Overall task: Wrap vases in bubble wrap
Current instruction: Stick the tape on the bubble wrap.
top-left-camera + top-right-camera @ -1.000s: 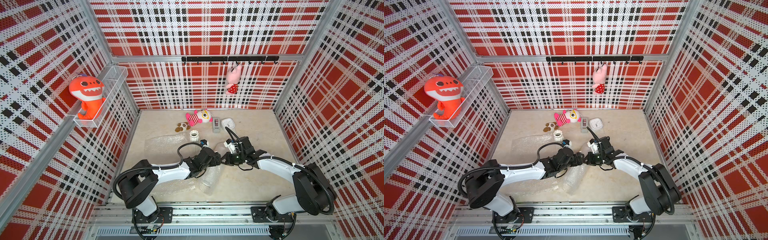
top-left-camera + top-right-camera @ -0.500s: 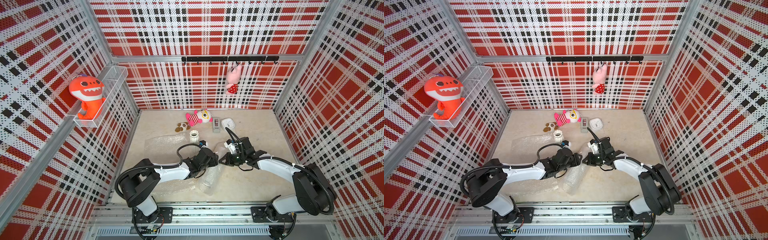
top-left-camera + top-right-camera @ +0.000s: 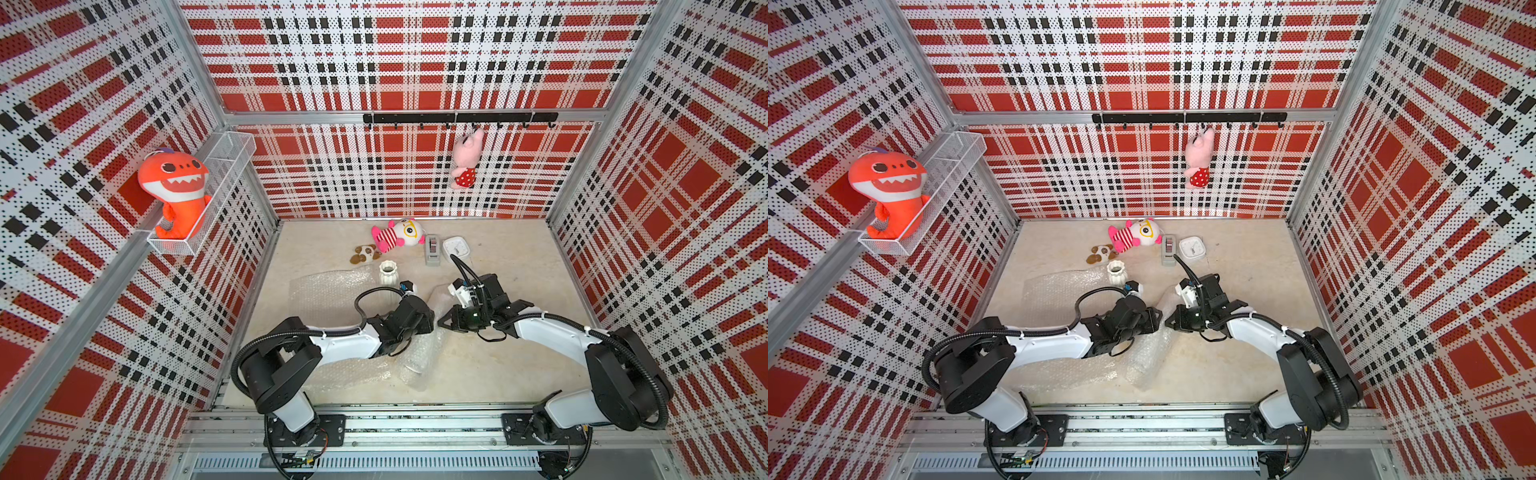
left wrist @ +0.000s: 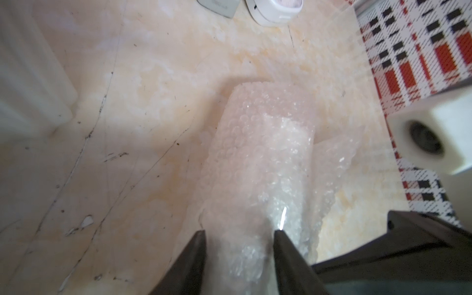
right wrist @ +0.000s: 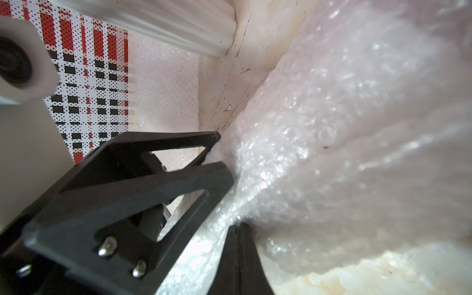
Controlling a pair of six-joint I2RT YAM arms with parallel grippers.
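A perforated enclosure in red, black and white plaid is recorded, floored by a beige marbled bench [image 3: 519, 365].

- The flat bubble wrap [image 3: 328, 291] is spread on the bench's left side and partly covered by the left arm.
- The rolled bubble wrap [image 3: 419, 353] is laid at mid-bench between the two arms. A wrapped vase [image 3: 417, 359] is made out only dimly inside it.
- The slim vase [image 3: 387, 272], white and ribbed, is stood upright and bare just beside the flat sheet's far corner.
- The left gripper [image 4: 238, 242] is set astride the roll, with its fingers [image 4: 194, 255] open and not gripping it.
- The right gripper [image 5: 238, 229] is held with fingers together, and a gathered fold of the roll is pinched at their tips.
- A tape dispenser [image 3: 432, 249] and a white clock [image 3: 456, 248] are placed side by side near the back wall.
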